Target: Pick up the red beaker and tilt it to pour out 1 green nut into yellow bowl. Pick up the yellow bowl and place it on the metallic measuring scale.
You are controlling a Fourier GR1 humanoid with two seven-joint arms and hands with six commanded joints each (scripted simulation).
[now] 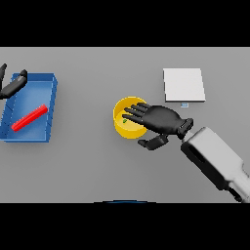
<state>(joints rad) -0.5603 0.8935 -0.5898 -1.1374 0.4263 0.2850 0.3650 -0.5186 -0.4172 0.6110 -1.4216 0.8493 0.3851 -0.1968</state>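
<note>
Round yellow bowl (pixel 128 128) sits mid-table on the flat grey table (pixel 97 166), a green nut (pixel 125 120) inside, right under the right hand (pixel 158 119) — fingers spread wide over the rim, thumb just beside its wall. Beyond the fingers' far side, a square metallic measuring scale (pixel 183 85). Well away, a long red beaker (pixel 30 117) lies in a blue tray (pixel 51 105), left hand (pixel 12 85) by its corner, fingers straight.

Just a plain grey table (pixel 97 166) filling the whole view, evenly lit, stretching all around the blue tray (pixel 49 105).
</note>
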